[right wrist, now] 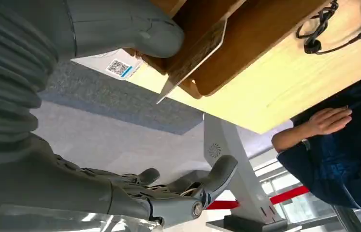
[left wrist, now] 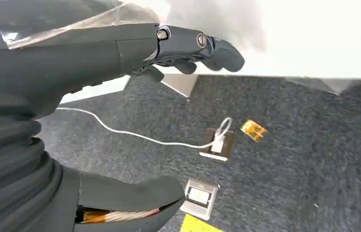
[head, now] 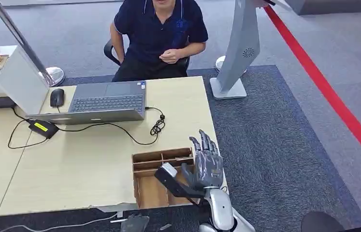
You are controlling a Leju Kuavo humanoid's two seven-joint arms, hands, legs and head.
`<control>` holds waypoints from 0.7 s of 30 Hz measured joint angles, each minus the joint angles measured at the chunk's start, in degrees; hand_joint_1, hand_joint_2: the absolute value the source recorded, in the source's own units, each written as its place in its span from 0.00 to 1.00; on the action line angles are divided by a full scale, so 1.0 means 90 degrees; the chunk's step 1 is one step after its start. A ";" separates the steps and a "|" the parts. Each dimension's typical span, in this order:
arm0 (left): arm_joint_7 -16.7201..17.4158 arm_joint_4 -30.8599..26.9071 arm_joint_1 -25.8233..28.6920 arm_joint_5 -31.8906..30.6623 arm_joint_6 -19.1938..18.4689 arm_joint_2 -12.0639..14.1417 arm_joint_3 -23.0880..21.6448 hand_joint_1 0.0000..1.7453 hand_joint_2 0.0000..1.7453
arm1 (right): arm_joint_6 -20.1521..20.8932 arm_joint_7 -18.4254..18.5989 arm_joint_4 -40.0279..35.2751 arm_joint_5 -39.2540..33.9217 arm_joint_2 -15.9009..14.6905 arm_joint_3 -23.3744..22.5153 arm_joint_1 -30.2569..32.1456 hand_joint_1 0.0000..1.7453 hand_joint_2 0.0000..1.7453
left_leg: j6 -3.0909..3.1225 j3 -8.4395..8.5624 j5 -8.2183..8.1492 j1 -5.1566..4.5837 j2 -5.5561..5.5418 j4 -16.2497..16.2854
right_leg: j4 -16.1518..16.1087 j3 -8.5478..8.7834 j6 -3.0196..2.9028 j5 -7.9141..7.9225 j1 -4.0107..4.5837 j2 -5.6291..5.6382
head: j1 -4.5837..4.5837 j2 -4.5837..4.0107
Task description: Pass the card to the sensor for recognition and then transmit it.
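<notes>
The right hand [head: 206,166] is seen at the lower middle of the head view, raised over the wooden organizer [head: 161,176] at the table's [head: 86,164] near edge, its fingers [head: 206,145] spread and upright. A card [head: 168,170] appears to be resting against the thumb, though whether it is pinched or still seated in the organizer cannot be told; in the right wrist view a card [right wrist: 195,55] is seen standing in a slot just beside the thumb. This is judged to be the pick-up step. The left hand [left wrist: 120,53] hangs over the carpet, fingers loosely apart, nothing held. A seated person [head: 159,34] waits at the upper middle, behind the laptop [head: 106,102], presumably to receive the card.
</notes>
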 joint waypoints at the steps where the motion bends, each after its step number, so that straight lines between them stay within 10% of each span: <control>1: 0.0042 0.0000 0.0004 -0.0029 0.0007 -0.0022 0.0015 0.00 1.00 | -0.0002 -0.0007 0.0015 -0.0007 0.0002 0.0000 0.0002 0.27 1.00 | 0.0000 0.0000 0.0000 0.0000 0.0000 0.0000 | 0.0000 0.0001 0.0000 0.0000 0.0000 0.0000 | -0.0002 0.0000; 21: 0.0107 -0.0002 0.0084 -0.0124 0.0027 -0.0085 0.0151 0.00 1.00 | 0.0005 -0.0015 0.0049 -0.0024 -0.0015 0.0000 0.0017 0.25 1.00 | 0.0000 -0.0001 0.0000 0.0000 0.0000 0.0000 | 0.0000 -0.0001 0.0000 0.0000 0.0000 0.0000 | -0.0002 0.0000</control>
